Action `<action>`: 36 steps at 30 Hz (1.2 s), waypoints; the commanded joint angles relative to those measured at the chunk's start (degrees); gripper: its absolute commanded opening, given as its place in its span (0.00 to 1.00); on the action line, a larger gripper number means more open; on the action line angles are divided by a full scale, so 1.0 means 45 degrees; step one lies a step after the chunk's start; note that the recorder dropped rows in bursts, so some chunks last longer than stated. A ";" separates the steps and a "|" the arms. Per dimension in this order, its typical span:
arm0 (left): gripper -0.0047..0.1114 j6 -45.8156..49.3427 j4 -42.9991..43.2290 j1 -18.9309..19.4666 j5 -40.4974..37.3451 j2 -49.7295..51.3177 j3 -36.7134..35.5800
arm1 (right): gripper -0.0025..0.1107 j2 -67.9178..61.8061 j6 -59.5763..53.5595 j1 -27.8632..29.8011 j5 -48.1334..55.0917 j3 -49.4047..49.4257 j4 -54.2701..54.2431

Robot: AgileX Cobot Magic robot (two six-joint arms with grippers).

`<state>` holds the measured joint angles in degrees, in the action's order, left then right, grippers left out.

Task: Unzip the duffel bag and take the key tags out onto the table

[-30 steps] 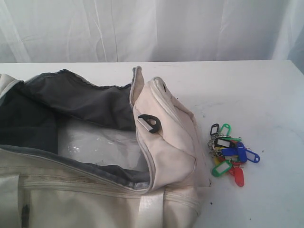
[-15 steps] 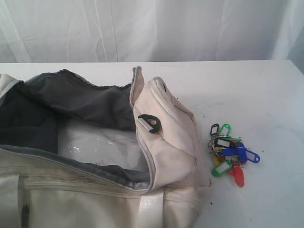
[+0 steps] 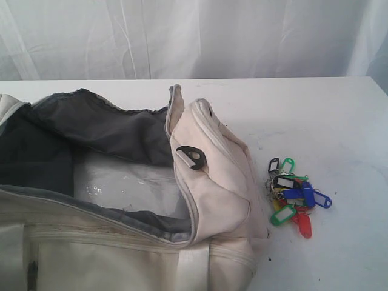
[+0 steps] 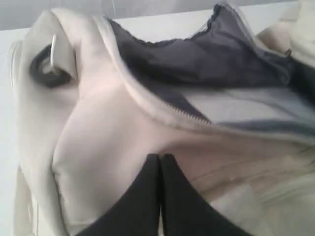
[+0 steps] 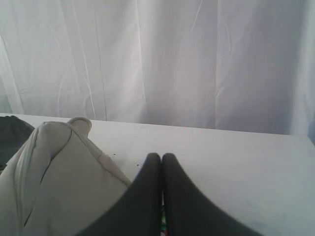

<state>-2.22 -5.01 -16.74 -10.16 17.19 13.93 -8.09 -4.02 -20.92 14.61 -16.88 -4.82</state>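
Observation:
The cream-white duffel bag (image 3: 212, 176) lies unzipped on the white table (image 3: 339, 121), its mouth gaping and the dark grey lining (image 3: 103, 130) showing. The key tags (image 3: 296, 197), a blue, green, red, yellow and black bunch, rest on the table just right of the bag's end. Neither gripper appears in the exterior view. My left gripper (image 4: 161, 157) is shut and empty, close over the bag's cream side (image 4: 98, 137) near a black D-ring (image 4: 47, 71). My right gripper (image 5: 161, 156) is shut and empty above the table beside the bag's end (image 5: 54, 172); a sliver of the coloured key tags (image 5: 162, 226) shows between its fingers.
A white curtain (image 3: 194, 36) hangs behind the table's far edge. A clear plastic sheet (image 3: 127, 182) lies inside the bag. A black D-ring (image 3: 191, 156) sits on the bag's end panel. Bare tabletop stretches right of the key tags and behind the bag.
The bag's near side has shifted very slightly. The key tags lie where they were.

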 commanded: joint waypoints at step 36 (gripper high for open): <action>0.04 0.0493 0.0351 0.4549 -0.0725 -0.3819 -0.3096 | 0.02 -0.0012 -0.0004 0.0098 -0.0107 0.0068 0.0064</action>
<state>0.56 -2.74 3.25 -13.13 0.23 0.35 -8.09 -4.02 -20.92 14.61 -16.88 -4.82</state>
